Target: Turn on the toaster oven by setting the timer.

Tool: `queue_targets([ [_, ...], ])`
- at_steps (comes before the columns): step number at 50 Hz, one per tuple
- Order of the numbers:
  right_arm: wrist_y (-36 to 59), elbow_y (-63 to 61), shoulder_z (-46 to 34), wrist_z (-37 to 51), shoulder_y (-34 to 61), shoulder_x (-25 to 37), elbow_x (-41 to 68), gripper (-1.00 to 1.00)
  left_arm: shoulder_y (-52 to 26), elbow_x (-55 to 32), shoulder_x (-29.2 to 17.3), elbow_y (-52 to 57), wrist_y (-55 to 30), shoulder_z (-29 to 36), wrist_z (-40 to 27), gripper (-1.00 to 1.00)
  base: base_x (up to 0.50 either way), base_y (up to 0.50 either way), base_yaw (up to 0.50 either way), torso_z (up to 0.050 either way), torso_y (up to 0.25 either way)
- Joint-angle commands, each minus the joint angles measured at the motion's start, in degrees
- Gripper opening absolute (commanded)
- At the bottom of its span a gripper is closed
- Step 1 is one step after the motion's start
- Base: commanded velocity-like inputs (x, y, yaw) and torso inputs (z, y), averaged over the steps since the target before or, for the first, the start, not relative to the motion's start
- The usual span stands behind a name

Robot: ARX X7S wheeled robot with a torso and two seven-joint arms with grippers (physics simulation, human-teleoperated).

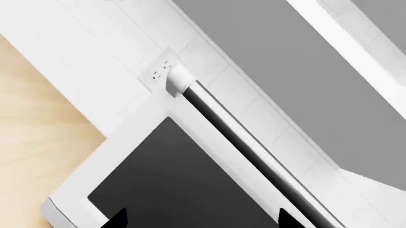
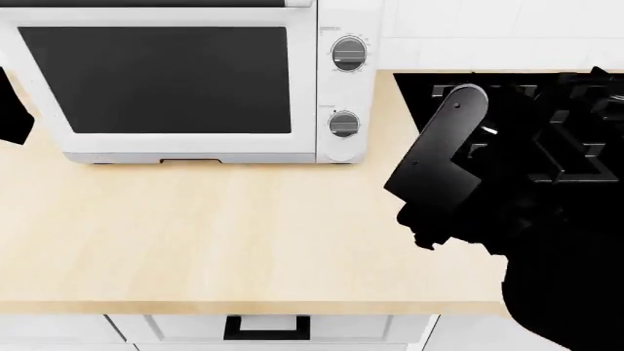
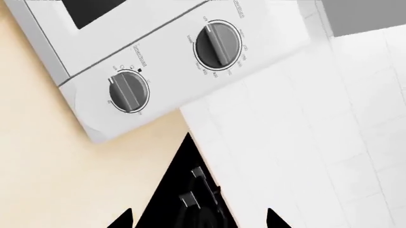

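The white toaster oven (image 2: 195, 146) stands at the back of the wooden counter, its dark glass door (image 2: 156, 80) shut. Two silver knobs sit on its right panel. The timer (image 2: 343, 123) is the lower, plainer knob, and in the right wrist view the timer (image 3: 129, 93) shows its raised bar. My right gripper (image 3: 198, 219) is open and empty, some way in front of the panel and touching neither knob. My left gripper (image 1: 203, 219) is open and empty, off to the left in front of the oven, well away from the silver door handle (image 1: 254, 152).
The upper knob (image 2: 349, 53) is ringed with tick marks. A black gas hob (image 2: 516, 95) lies right of the oven, partly behind my right arm (image 2: 439, 175). My left arm (image 2: 12, 110) shows at the left edge. A wall outlet (image 1: 161, 70) sits on white tiles.
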Motion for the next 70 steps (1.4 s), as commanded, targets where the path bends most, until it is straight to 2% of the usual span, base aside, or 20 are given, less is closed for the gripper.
queue_targets([
  [1,0.33,7.33,-13.61,17.13,14.25,0.48,25.69,1.00,0.39,-2.20,0.05,0.16,1.65,-1.23,-0.63,1.00,0.00,0.00,0.00,0.000,0.000],
  [5,-1.04,8.38,-17.08,23.12,16.40,-1.37,36.32,1.00,0.27,-1.88,-0.15,0.16,1.75,-1.09,-0.29,1.00,0.00,0.00,0.00,0.000,0.000],
  [9,-2.55,11.81,-18.02,24.83,19.53,-3.38,40.45,1.00,0.76,-1.74,-0.06,0.06,1.82,-1.11,0.03,1.00,0.00,0.00,0.00,0.000,0.000],
  [13,-6.74,17.94,-21.78,31.86,21.95,-3.69,49.02,1.00,1.14,-2.06,-0.25,0.11,2.06,-1.38,0.07,1.00,0.00,0.00,0.00,0.000,0.000],
  [20,-10.60,24.58,-26.09,38.31,24.62,-5.67,55.40,1.00,1.55,-2.01,-0.15,0.23,2.26,-1.19,0.35,1.00,0.00,0.00,0.00,0.000,0.000],
  [31,-11.82,25.29,-26.79,39.38,25.39,-8.96,54.34,1.00,1.59,-1.36,-0.03,0.17,2.66,-0.71,0.77,1.00,0.00,0.00,0.00,0.000,0.000],
  [47,-10.38,27.86,-27.71,36.34,25.46,-14.12,48.81,1.00,2.07,-2.33,-0.68,0.44,3.68,-1.12,0.32,1.00,0.00,0.00,0.00,0.000,0.000],
  [70,-8.46,26.59,-30.96,25.99,23.66,-20.17,28.02,1.00,2.96,-2.27,-1.16,0.33,4.86,-1.57,0.73,1.00,0.00,0.00,0.00,0.000,0.000],
])
